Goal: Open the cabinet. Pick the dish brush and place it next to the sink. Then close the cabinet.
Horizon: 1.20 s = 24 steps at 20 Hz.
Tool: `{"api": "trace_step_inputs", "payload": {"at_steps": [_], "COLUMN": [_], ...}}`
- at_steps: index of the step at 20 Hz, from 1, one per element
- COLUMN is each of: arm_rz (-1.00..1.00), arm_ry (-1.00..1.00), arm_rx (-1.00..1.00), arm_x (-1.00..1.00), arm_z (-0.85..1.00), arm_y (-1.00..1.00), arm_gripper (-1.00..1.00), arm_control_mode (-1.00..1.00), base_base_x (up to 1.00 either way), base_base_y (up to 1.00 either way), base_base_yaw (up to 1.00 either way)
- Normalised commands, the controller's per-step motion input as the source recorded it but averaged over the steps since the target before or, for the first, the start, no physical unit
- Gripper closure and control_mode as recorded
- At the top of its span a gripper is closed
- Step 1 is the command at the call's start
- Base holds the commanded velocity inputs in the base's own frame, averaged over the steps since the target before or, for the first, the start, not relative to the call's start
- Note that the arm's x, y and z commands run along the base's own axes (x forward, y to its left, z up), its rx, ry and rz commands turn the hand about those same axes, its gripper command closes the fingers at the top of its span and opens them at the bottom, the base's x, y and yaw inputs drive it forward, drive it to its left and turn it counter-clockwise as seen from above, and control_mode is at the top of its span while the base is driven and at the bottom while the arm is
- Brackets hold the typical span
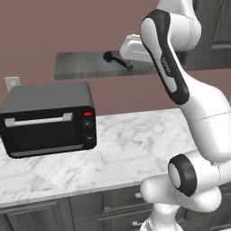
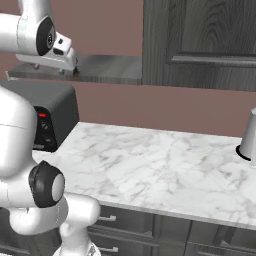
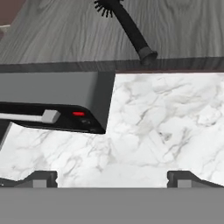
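- marble counter carries a black toaster oven.
- dish brush lies on the cabinet shelf board, its bristly head cut off in the hand view.
- gripper hangs before the shelf, jaws spread wide, holding nothing.

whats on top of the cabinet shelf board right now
The black dish brush lies on the grey shelf board, handle end at the front edge. The robot's arm covers the shelf's right end in the left base view, so anything there is hidden.
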Motion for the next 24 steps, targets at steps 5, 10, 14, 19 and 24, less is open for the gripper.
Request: {"api": "trace_step_inputs", "payload": {"at_steps": [5,10,14,19,24], "arm_rz": [0.03,0.08,0.17,0.15,0.01], "arm_ry": [-0.11,0.00,0.00,0.00,0.00], "arm_rx": [0.00,-0.06,-0.05,-0.02,-0.07], "arm_x": [0.80,0.46,0.99,0.93,0.64], "arm_z": [0.00,0.05,-0.05,-0.18,-0.16], "arm_y": [0.31,0.00,0.00,-0.02,0.00], "arm_gripper": [-1.00,-1.00,-1.00,-1.00,-1.00], "arm_control_mode": [-1.00,-1.00,-1.00,-1.00,-1.00], "base_base_x": [0.00,0.00,0.00,0.00,0.00], "base_base_y": [0.00,0.00,0.00,0.00,0.00], "base_base_yaw": [0.00,0.00,0.00,0.00,0.00]}}
